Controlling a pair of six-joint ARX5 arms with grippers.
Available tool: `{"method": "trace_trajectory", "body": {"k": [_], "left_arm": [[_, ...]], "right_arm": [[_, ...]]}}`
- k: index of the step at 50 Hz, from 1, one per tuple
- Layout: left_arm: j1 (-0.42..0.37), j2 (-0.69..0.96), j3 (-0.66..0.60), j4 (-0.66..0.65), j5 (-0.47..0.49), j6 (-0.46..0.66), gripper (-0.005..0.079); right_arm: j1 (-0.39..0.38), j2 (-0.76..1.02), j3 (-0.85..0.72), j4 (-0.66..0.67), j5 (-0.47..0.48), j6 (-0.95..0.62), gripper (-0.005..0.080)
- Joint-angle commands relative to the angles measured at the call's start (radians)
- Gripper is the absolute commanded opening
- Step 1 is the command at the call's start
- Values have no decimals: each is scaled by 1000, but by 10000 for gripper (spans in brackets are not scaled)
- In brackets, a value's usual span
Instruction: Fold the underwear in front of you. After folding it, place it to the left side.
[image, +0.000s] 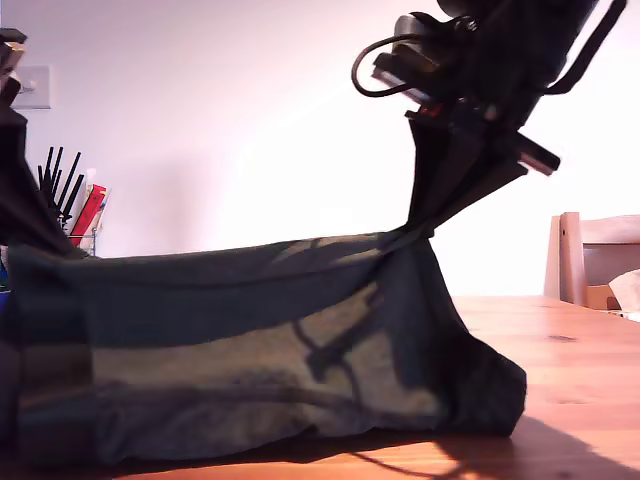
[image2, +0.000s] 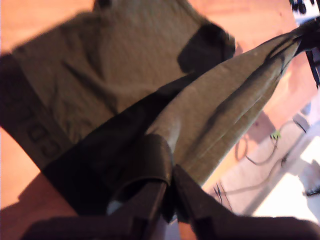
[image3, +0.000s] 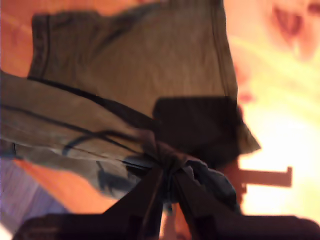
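Underwear (image: 250, 340) is half lifted off the wooden surface (image: 570, 350). Its top edge is pulled taut like a tent ridge. The lower part drapes down and rests on the wood, from centre to the exterior view's left. Cloth is olive, with the darker waistband (image: 45, 340) standing as a vertical strip at the exterior view's left.

My first hand (image2: 170, 181): fingers pressed together, pinching a curled piece of the dark waistband edge. A fold of cloth runs tight away from that pinch. The rest of the garment lies spread on the surface below. The waistband lettering is visible but unreadable.

My second hand (image3: 167, 172): fingers closed on a bunched knot of cloth. A stitched leg hem shows beyond it, and a square shadow falls on the cloth underneath.

Exterior view: an arm (image: 500, 50) comes down from the upper right and grips the raised cloth at a gathered point, well above the surface. That bunched grip looks like my second hand's, but the shot is backlit, so I can't confirm it. At the exterior view's left edge the cloth's top edge stays in frame, and the dark gripper fingers holding it there are visible.

Background: a cup of pens (image: 68, 200) behind the cloth at the exterior view's left, and a wooden chair (image: 590, 255) beyond the surface at the exterior view's right.
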Motion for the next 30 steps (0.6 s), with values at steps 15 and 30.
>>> {"method": "trace_trajectory", "body": {"k": [15, 30], "left_arm": [[5, 5, -9, 85, -91, -4, -20], [5, 16, -9, 167, -149, -4, -20]], "right_arm": [[-3, 94, 42, 84, -8, -10, -11], [-3, 136, 54, 169, -30, -10, -11]]}}
